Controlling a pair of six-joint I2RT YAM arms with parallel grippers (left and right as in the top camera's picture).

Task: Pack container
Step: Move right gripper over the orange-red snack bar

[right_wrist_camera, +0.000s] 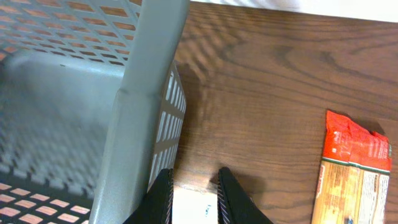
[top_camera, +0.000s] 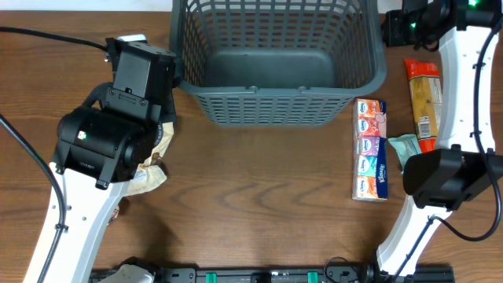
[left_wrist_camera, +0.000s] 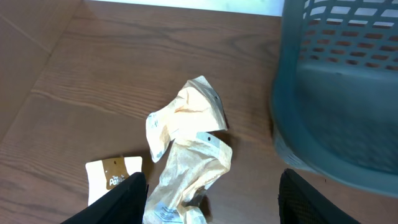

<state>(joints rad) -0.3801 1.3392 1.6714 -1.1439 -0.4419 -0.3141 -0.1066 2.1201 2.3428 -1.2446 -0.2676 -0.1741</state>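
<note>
The dark grey slotted container (top_camera: 279, 98) stands at the back centre with nothing in it. It also shows in the left wrist view (left_wrist_camera: 348, 106) and the right wrist view (right_wrist_camera: 143, 93). My left gripper (left_wrist_camera: 211, 190) is open, its fingers spread wide over a crumpled beige snack packet (left_wrist_camera: 186, 149) on the table, left of the container. My right gripper (right_wrist_camera: 194, 193) is nearly shut, just right of the container's wall. In the overhead view a teal-and-white packet (top_camera: 405, 148) shows at the right arm's dark wrist.
A small brown-and-white card packet (left_wrist_camera: 112, 177) lies left of the beige one. A row of tissue packs (top_camera: 369, 149) lies right of the container's front corner. A long red-orange packet (top_camera: 423, 102) lies further right, also in the right wrist view (right_wrist_camera: 354, 168).
</note>
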